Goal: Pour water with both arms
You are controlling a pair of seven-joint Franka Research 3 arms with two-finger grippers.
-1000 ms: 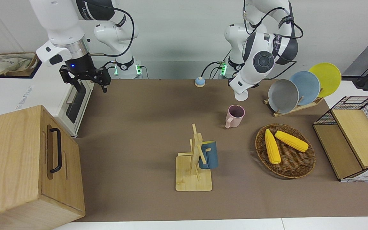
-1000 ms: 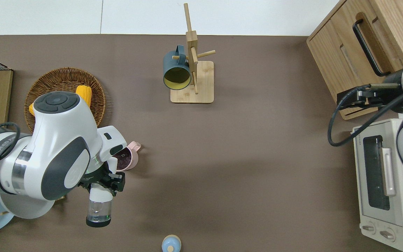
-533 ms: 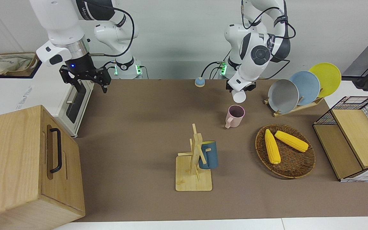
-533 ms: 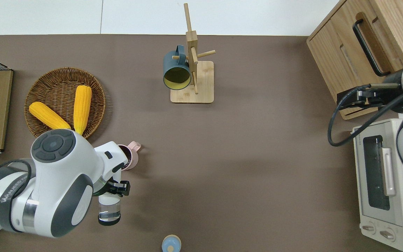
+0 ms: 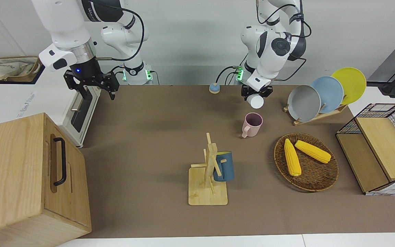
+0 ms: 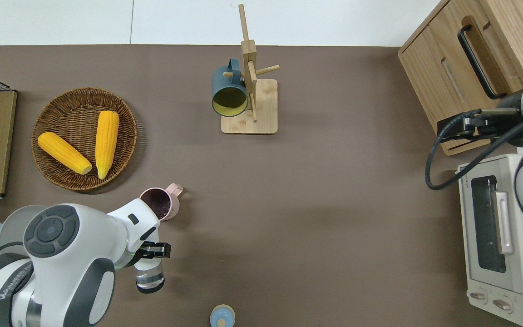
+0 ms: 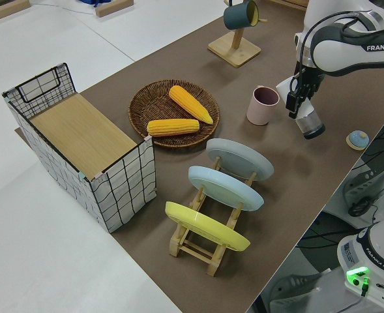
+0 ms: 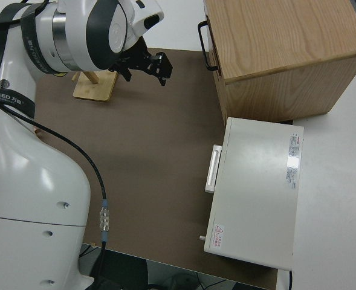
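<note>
My left gripper (image 6: 151, 252) is shut on a white bottle with a clear section (image 6: 150, 278) and holds it tilted in the air, over the bare brown mat between the pink mug (image 6: 162, 204) and the small blue bell (image 6: 222, 316). The bottle also shows in the front view (image 5: 255, 101) and in the left side view (image 7: 308, 122), beside the pink mug (image 7: 263, 105). The pink mug (image 5: 252, 124) stands upright on the mat with a dark inside. The right arm is parked with its gripper (image 5: 91, 84) open and empty.
A wooden mug rack (image 5: 207, 178) carries a dark blue mug (image 5: 225, 166). A wicker basket (image 5: 315, 181) holds two corn cobs. A plate rack (image 5: 321, 97), a wire crate (image 5: 379, 147), a wooden cabinet (image 5: 19, 178) and a toaster oven (image 5: 81, 111) stand at the table's ends.
The left arm has come down a little with the bottle. The bottle has tipped back toward upright. The right arm has not moved.
</note>
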